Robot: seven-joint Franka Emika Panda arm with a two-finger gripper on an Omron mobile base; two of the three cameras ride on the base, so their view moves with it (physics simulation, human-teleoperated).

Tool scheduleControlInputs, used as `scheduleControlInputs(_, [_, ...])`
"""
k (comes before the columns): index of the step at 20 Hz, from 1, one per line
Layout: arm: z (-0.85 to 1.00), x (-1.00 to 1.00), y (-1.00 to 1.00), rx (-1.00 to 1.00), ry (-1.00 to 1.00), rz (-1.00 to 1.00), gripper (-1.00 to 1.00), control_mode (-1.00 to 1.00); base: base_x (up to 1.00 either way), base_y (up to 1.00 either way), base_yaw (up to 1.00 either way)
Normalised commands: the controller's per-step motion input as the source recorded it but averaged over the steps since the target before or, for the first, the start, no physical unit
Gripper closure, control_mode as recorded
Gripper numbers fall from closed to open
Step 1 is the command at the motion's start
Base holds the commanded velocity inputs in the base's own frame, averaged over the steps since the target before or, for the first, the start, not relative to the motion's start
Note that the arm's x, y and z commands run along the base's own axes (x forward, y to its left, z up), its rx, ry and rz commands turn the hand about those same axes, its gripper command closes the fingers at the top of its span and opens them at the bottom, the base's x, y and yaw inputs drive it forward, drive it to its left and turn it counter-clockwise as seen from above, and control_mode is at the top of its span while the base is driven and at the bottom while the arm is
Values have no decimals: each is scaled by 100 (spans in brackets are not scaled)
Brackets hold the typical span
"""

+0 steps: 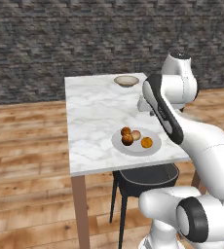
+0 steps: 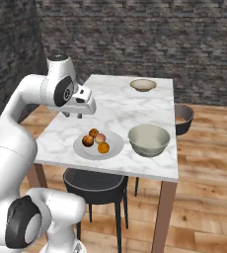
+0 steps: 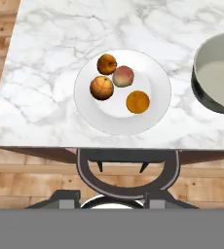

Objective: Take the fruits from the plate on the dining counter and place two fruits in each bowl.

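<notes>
**Four fruits on the plate, gripper above the counter**

The plate (image 3: 122, 92) lies near the front edge of the dining counter (image 3: 60, 34). It carries two reddish-brown fruits (image 3: 102, 87) at 10 and 11 o'clock, a peach fruit (image 3: 123, 76) near 12, and an orange (image 3: 138, 102) at 4 o'clock. One bowl (image 2: 148, 139) stands just beside the plate at 3 o'clock; another bowl (image 2: 143, 85) sits near the far edge. The gripper (image 2: 73, 115) hangs above the counter, apart from the plate; its jaws are parted.
</notes>
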Motion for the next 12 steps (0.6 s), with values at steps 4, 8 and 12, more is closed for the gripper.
scheduleControlInputs(4, [-7, 8, -1, 0, 9, -8, -100, -100, 0, 0, 0])
scheduleControlInputs(8, [-51, 67, 9, -2, 16, -46, -100, -100, 0, 0, 0])
scheduleControlInputs(12, [-78, 73, 38, 0, 4, -59, -100, -100, 0, 0, 0])
